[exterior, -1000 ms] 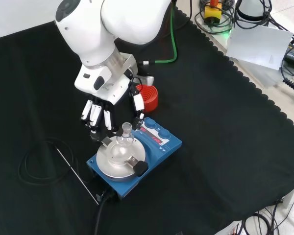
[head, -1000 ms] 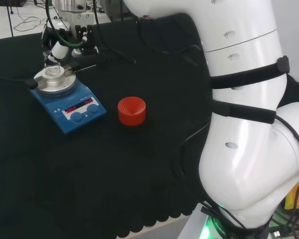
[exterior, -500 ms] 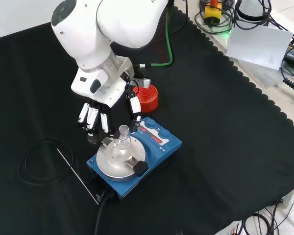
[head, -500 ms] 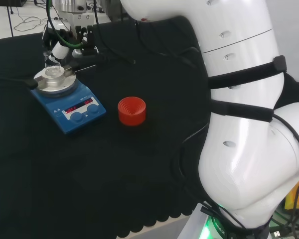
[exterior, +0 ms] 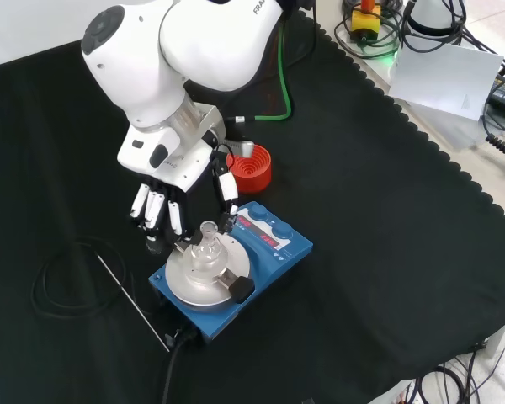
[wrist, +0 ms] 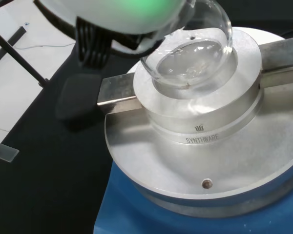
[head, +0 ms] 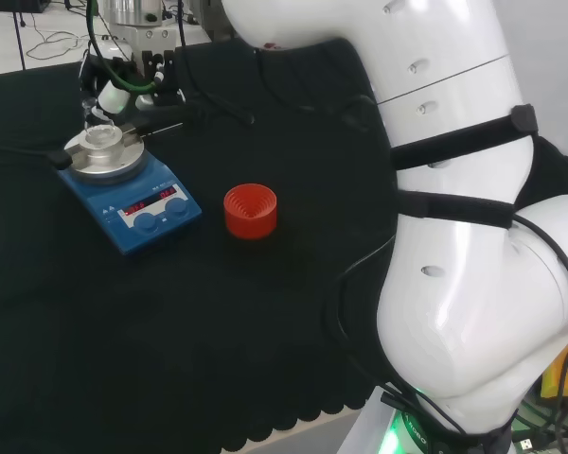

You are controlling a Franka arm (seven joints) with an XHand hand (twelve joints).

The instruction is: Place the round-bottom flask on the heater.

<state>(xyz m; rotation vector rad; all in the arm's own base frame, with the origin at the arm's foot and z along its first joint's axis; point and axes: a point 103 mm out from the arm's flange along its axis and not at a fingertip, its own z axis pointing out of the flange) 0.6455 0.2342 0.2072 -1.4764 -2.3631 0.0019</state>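
Note:
The clear round-bottom flask [exterior: 207, 251] is held by the hand just over the well of the round metal block [exterior: 204, 282] on top of the blue heater [exterior: 273, 248], neck up. In the wrist view the flask [wrist: 193, 58] hangs over the block [wrist: 210, 141], with its glass bulb above the rim. The hand [exterior: 172, 172] hangs just behind and to the left of the flask in the front view. Its fingers [exterior: 154, 208] point down, its thumb [exterior: 225, 189] is close to the neck, and the flask is held by the neck. In the head view the hand [head: 114, 95] is just beyond the flask [head: 102, 140] and the heater [head: 142, 203].
A red ribbed stand [exterior: 251, 166] sits bare on the cloth behind the heater, seen in the head view [head: 250, 210] to the heater's right. A coiled black cable [exterior: 67, 278] and a thin rod [exterior: 130, 299] lie left of the heater. The arm's white links [head: 454, 189] rise at the head view's right.
The hand has moved slightly, down and to the left in the front view. The flask has moved along with the hand, over the block on the heater.

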